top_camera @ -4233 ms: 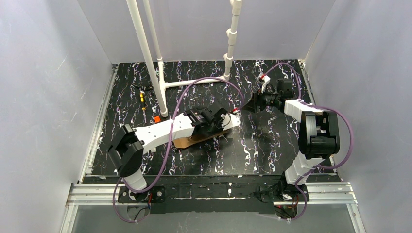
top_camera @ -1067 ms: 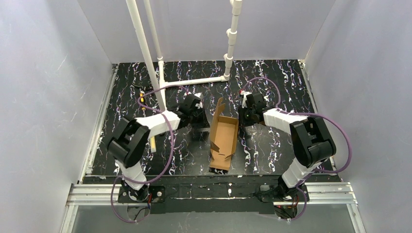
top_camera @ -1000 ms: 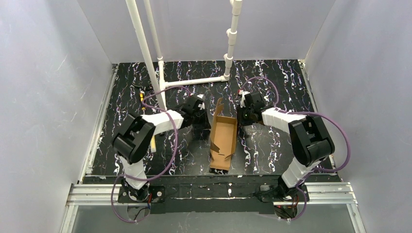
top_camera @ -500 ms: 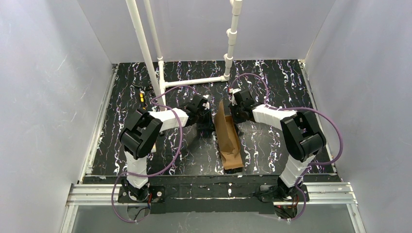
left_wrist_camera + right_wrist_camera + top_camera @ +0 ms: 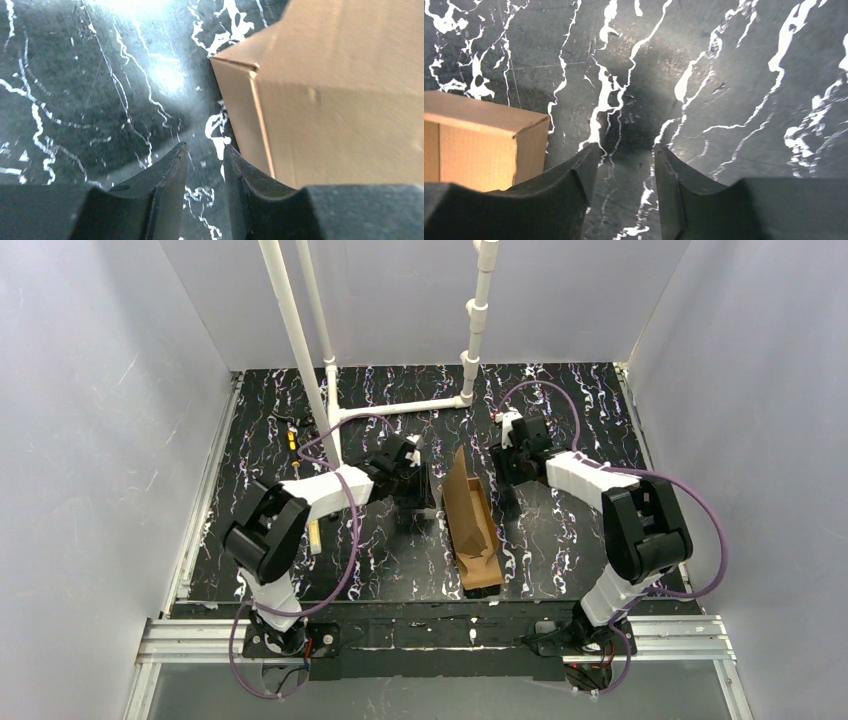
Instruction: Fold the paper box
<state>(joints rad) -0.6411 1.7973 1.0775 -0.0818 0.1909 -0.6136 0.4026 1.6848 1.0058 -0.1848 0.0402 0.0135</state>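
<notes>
Plain paper box [image 5: 475, 525] between left gripper [image 5: 205, 150] and right gripper [image 5: 626, 147]

**Top external view:** fixed high, above and behind the arm bases. It faces down and forward at long range. It takes in the whole black marbled counter [image 5: 560, 540], both arms, the paper box [image 5: 472, 525] and the white pipe frame [image 5: 330, 390].

**Left wrist view:** mounted on the left wrist. It looks past the left end effector [image 5: 205, 147] at the counter from very close, with the paper box filling the upper right.

**Right wrist view:** mounted on the right wrist. It looks past the right end effector [image 5: 627, 146] from equally close, with a box corner at the left edge.

**Shared:** all three views show the paper box and the counter; the two wrist views see the box from opposite sides.
</notes>
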